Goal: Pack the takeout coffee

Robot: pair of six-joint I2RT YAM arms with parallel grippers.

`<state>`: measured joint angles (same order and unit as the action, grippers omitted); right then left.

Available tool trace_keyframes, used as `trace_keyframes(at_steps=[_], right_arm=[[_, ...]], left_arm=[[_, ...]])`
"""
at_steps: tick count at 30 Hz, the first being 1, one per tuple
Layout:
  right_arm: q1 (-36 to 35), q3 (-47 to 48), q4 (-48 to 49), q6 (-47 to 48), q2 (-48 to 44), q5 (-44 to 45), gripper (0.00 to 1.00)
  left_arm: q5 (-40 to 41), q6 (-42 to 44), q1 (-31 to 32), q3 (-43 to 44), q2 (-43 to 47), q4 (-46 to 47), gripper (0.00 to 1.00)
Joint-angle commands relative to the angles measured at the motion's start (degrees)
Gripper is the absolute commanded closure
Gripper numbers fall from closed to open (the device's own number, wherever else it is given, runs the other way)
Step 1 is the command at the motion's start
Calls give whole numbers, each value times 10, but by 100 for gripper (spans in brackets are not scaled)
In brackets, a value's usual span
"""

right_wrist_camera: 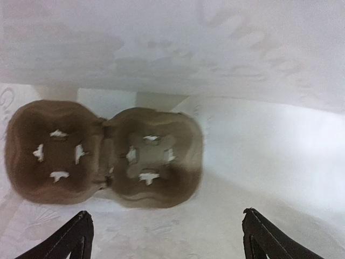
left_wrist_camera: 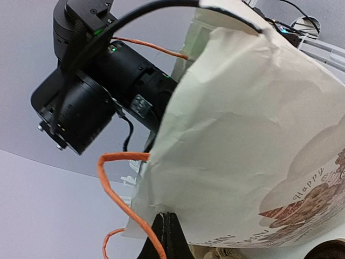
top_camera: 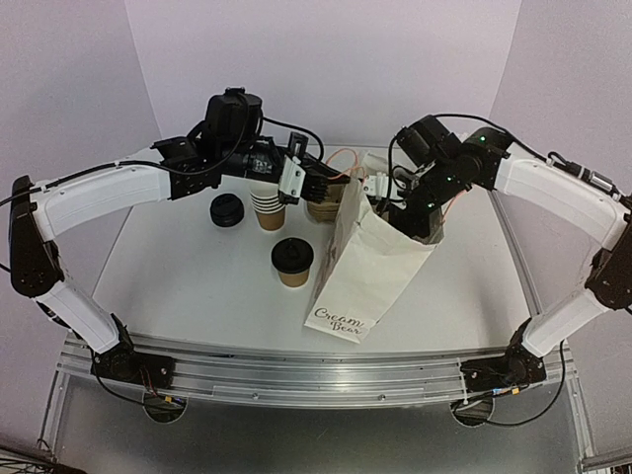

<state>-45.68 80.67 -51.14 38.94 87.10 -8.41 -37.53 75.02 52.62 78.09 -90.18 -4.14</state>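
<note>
Standing upright, takeout coffee (top_camera: 292,265) beside bag (top_camera: 370,267), lid (top_camera: 292,253) up, axis vertical.

The coffee (top_camera: 292,262) is a small brown paper cup closed by a round black lid that sits flat on its rim. It stands upright on the table (top_camera: 197,286), near the middle, and stands free. Just to its right is the white paper bag (top_camera: 370,267); whether cup and bag touch cannot be told. Behind it, farther from the near edge, stands the stack of lidless cups (top_camera: 268,207), and the black lids (top_camera: 226,210) lie behind and to its left, apart from it. Only the top view shows the coffee clearly.
</note>
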Motion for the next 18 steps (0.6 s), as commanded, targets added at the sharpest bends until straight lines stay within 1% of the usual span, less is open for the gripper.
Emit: trace_keyframes(at_steps=[1,3,6,12,15,18], right_arm=[[-4,21,0,1,-19,-13,9],[-4,7,-2,11,-18,15,10],[-4,-21,-4,28,-13,83,10],[-3,-38,-6,37,18,188,9],[1,-52,-7,37,26,205,9],[19,-65,-7,23,12,173,9]], left_arm=[[9,-28,-2,-18,25,23,100],[11,-29,-2,-26,27,38,100],[13,-18,-2,-29,27,37,100],[13,34,-2,-54,31,24,100],[23,51,-4,-64,37,3,100],[27,61,-10,-65,46,-30,100]])
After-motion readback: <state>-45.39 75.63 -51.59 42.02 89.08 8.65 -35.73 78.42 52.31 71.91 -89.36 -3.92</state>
